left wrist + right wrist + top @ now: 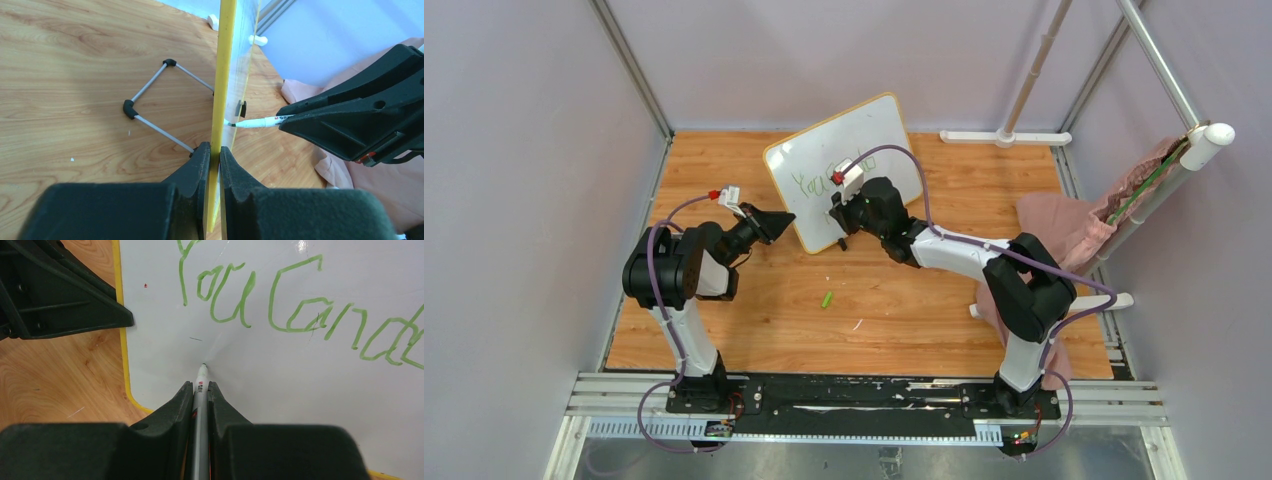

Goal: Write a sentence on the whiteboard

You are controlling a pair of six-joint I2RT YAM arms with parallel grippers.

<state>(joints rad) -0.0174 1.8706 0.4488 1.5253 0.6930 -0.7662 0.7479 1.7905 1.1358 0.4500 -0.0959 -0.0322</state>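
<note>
The whiteboard [864,140] stands tilted on the wooden table, white with a yellow rim. My left gripper [782,222] is shut on its left edge [218,130], one jaw on each face. My right gripper [839,212] is shut on a white marker [200,390]. The marker's green tip touches the board's face below the writing, and it also shows in the left wrist view [252,122]. The sentence [300,310] reads "You Can d" in green on one line, with the rest cut off by the frame edge. It shows faintly from above [809,182].
A green marker cap [827,299] lies on the table in front of the board. A pink cloth [1064,230] hangs at the right beside a white pole stand [1004,138]. The board's wire stand [150,107] rests behind it. Grey walls close in at the left, back and right.
</note>
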